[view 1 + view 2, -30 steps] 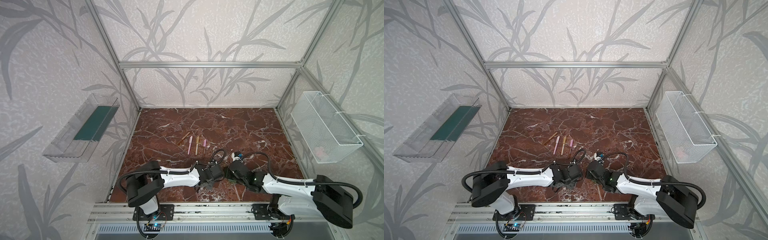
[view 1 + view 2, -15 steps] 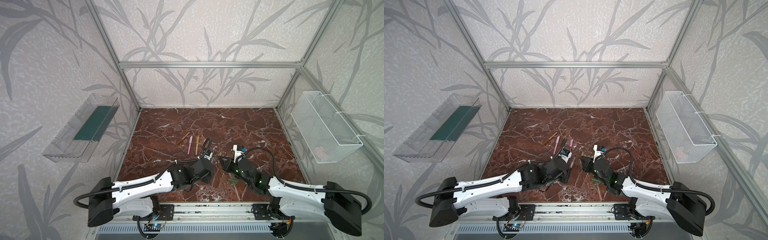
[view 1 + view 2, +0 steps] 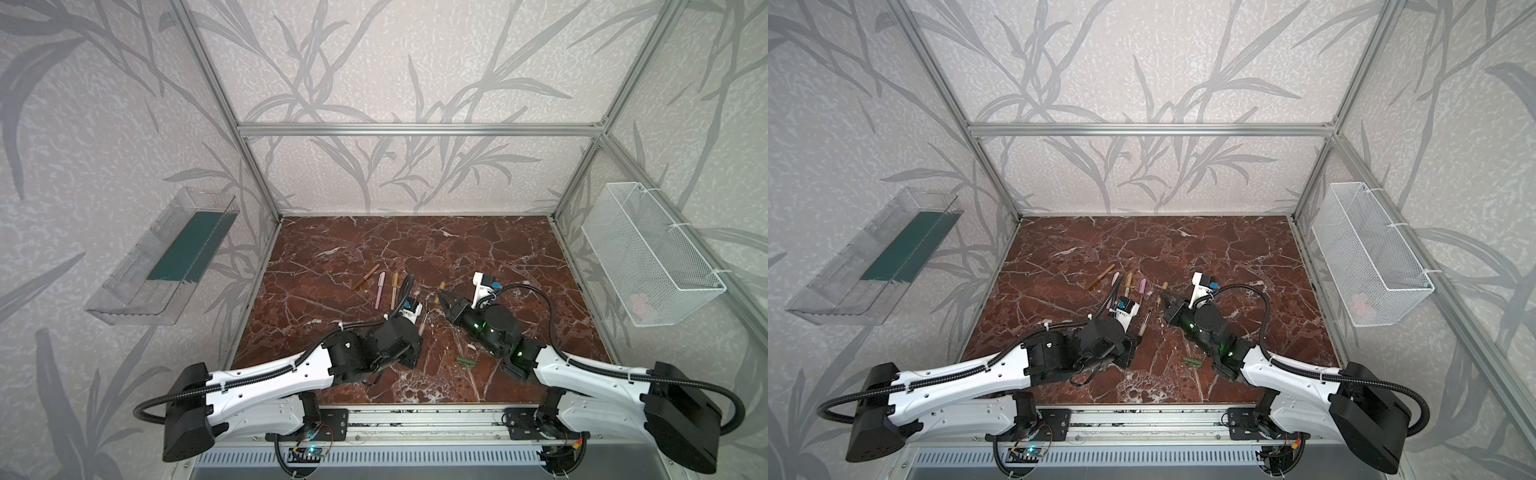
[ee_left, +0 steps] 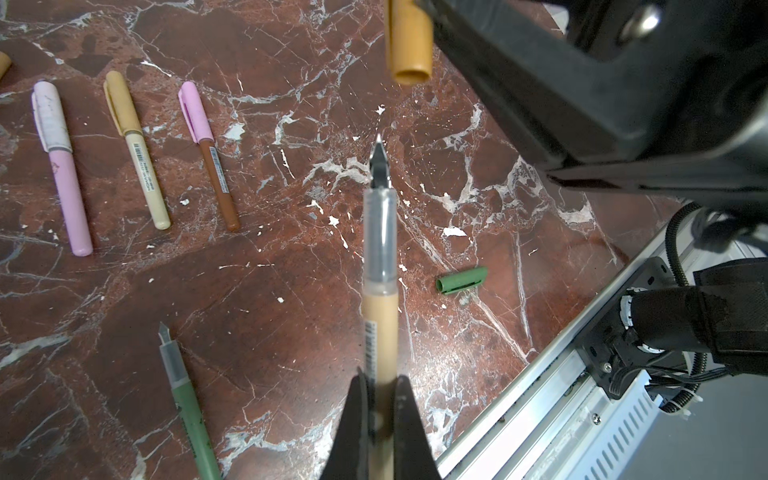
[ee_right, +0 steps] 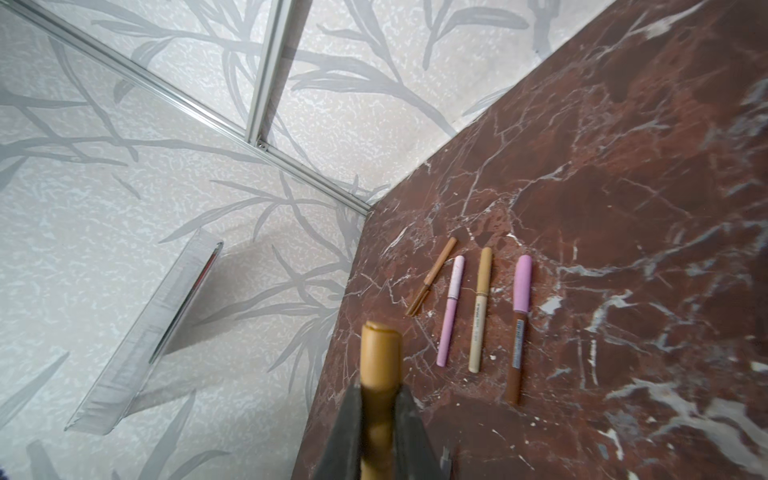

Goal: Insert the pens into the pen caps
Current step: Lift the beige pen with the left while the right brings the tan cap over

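Observation:
My left gripper (image 4: pixel 380 380) is shut on a gold-tan pen (image 4: pixel 379 257), whose dark tip points away from the jaws. Beyond that tip, with a gap between, hangs the open mouth of a gold-tan pen cap (image 4: pixel 409 41). My right gripper (image 5: pixel 379 388) is shut on that cap (image 5: pixel 379 357). In a top view the two grippers (image 3: pixel 420 334) (image 3: pixel 440 296) face each other over the table's middle. A green cap (image 4: pixel 461 281) and an uncapped green pen (image 4: pixel 187 399) lie loose on the marble. Several capped pens lie in a row: brown (image 5: pixel 432 276), pink (image 5: pixel 451 309), gold (image 5: pixel 480 309) and brown with a pink cap (image 5: pixel 518 328).
The red-brown marble table (image 3: pixel 415 241) is walled in by a metal frame. A white wire basket (image 3: pixel 648 253) hangs on the right wall and a clear tray (image 3: pixel 166 257) on the left. An aluminium rail (image 3: pixel 415 415) runs along the front edge.
Both arms have stretched out from the front edge toward the table's middle, carrying the pen and the cap with them. Both grippers stayed shut.

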Motion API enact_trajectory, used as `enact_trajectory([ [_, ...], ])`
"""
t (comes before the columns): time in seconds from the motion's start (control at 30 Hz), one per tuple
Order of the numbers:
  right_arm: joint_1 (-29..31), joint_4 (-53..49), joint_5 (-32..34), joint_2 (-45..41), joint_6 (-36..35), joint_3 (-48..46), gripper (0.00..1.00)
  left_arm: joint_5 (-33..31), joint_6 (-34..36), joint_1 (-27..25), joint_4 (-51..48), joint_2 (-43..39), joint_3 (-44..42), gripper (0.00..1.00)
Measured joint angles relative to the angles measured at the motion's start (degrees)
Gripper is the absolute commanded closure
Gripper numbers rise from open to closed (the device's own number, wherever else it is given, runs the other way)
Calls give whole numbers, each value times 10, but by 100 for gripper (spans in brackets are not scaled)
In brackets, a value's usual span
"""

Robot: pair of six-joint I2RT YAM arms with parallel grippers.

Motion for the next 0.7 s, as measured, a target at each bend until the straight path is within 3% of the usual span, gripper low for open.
enact_trajectory([
  [0.7,1,44,-45,50,25,6,100,-4,0,0,7,1,0,100],
])
